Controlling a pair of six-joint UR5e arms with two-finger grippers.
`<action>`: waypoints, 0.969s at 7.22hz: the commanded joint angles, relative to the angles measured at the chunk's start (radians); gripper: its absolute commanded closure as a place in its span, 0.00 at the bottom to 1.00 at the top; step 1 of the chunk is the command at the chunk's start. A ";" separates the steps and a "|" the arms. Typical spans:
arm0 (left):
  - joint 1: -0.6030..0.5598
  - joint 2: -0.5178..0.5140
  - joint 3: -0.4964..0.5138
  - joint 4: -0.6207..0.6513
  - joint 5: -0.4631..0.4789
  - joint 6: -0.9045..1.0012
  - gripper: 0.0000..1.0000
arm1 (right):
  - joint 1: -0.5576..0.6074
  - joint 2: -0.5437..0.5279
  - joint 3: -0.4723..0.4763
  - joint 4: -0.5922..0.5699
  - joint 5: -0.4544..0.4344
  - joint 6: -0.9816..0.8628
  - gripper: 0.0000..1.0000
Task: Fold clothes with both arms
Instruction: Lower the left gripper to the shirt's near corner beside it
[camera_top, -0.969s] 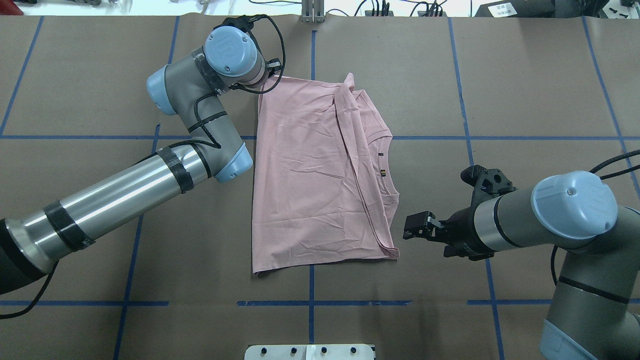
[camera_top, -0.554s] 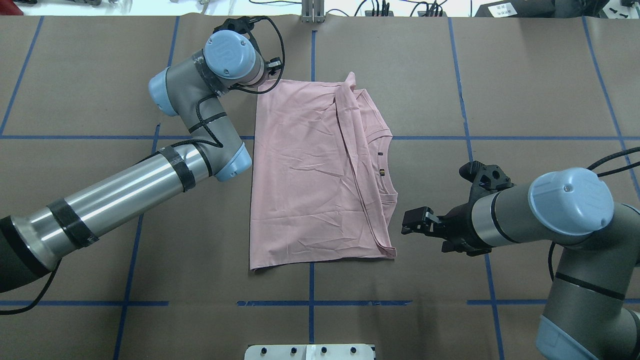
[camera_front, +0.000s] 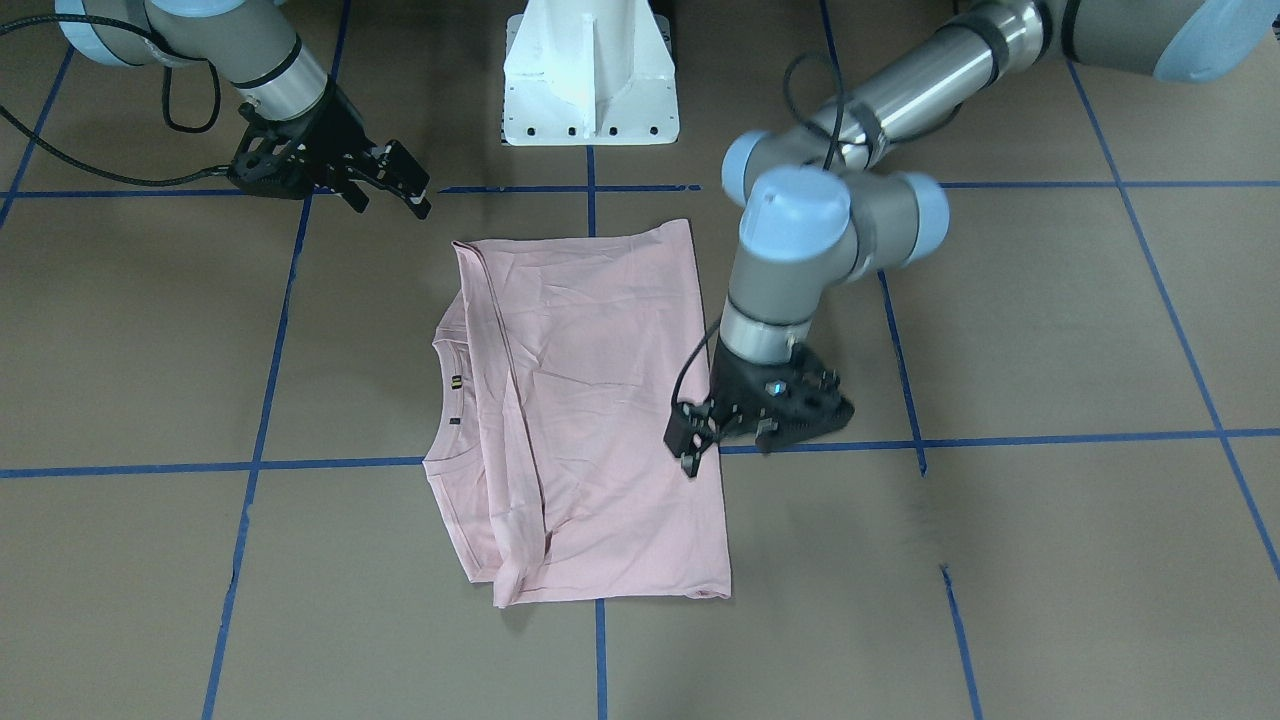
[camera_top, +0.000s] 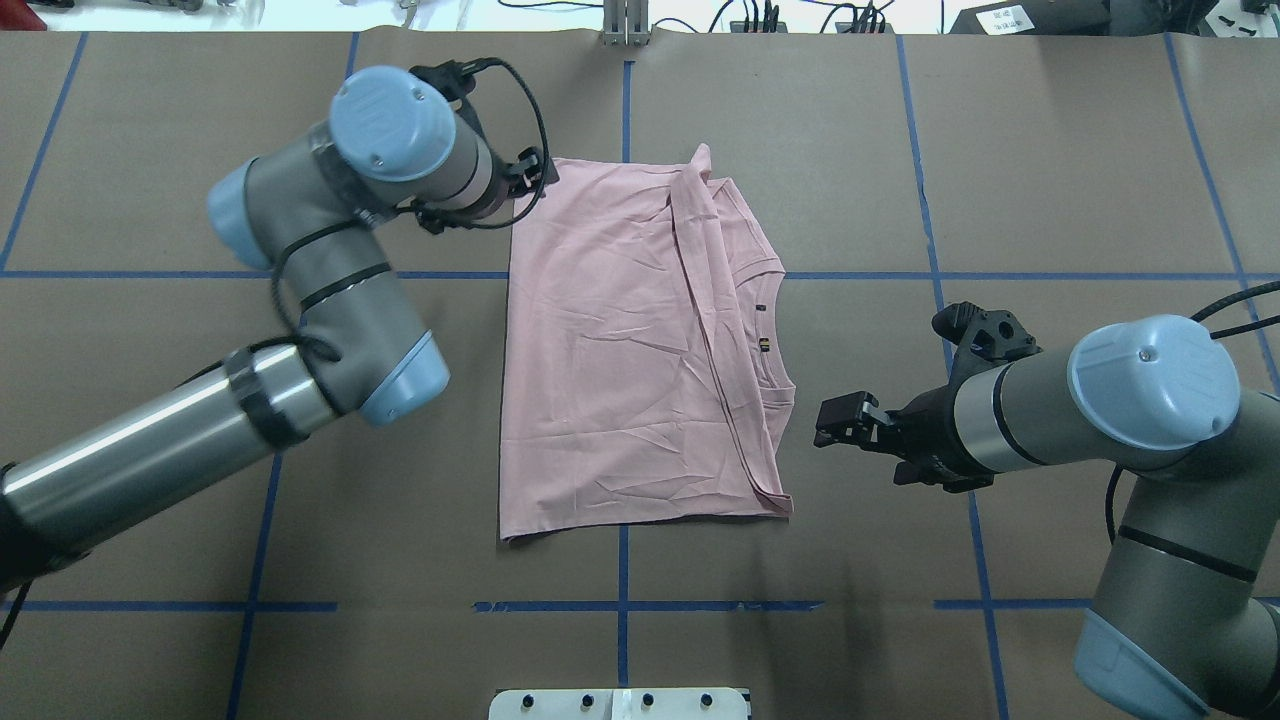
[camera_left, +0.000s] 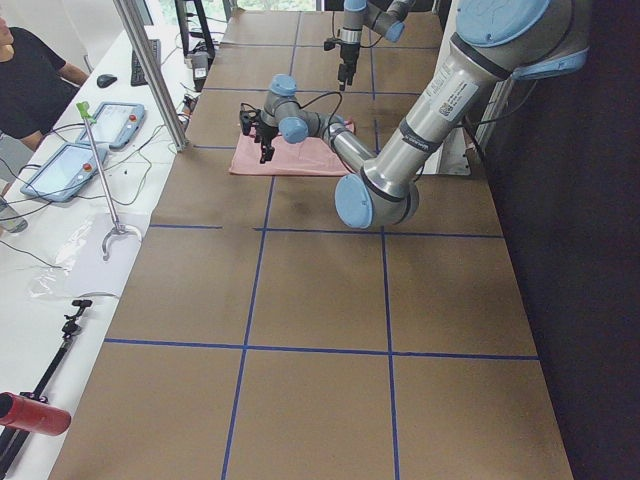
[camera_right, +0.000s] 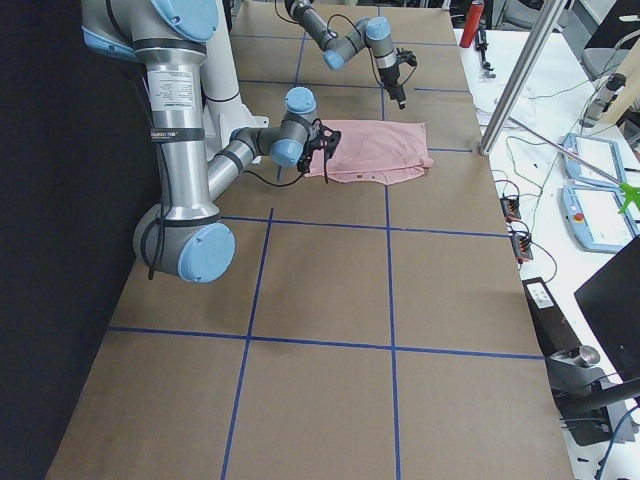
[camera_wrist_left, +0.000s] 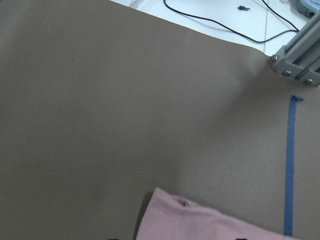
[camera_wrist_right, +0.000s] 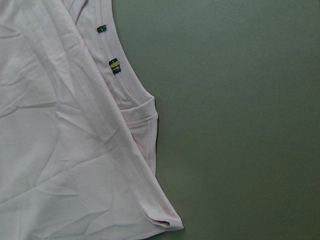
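Observation:
The pale pink T-shirt (camera_top: 620, 350) lies folded lengthwise on the brown table, with its collar (camera_wrist_right: 125, 85) on the side near my right arm. Its print is hidden in the fold. My left gripper (camera_top: 537, 172) hangs a little above the shirt's far left edge. It also shows in the front view (camera_front: 688, 445), looks open and holds nothing. The left wrist view shows the shirt's corner (camera_wrist_left: 200, 220) lying flat. My right gripper (camera_top: 825, 425) is open and empty, just off the shirt's collar side. It also shows in the front view (camera_front: 400, 185).
The white pedestal block (camera_front: 590, 70) stands at the near table edge. Blue tape lines (camera_top: 620, 606) cross the brown table cover. An aluminium post (camera_top: 625, 22) and cables sit at the far edge. In the left side view, an operator (camera_left: 25, 80) and tablets are beside the table.
My left arm has opened its gripper and risen a little above the shirt's far left corner. The shirt has slid slightly left. My right gripper has shifted slightly away from the shirt.

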 joint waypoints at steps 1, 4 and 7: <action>0.136 0.189 -0.284 0.077 -0.009 -0.237 0.00 | 0.005 0.000 -0.001 0.001 -0.002 -0.002 0.00; 0.390 0.219 -0.363 0.238 0.075 -0.572 0.00 | 0.011 0.000 -0.001 0.001 -0.002 -0.004 0.00; 0.458 0.218 -0.334 0.238 0.083 -0.636 0.00 | 0.016 -0.002 -0.003 0.001 -0.002 -0.004 0.00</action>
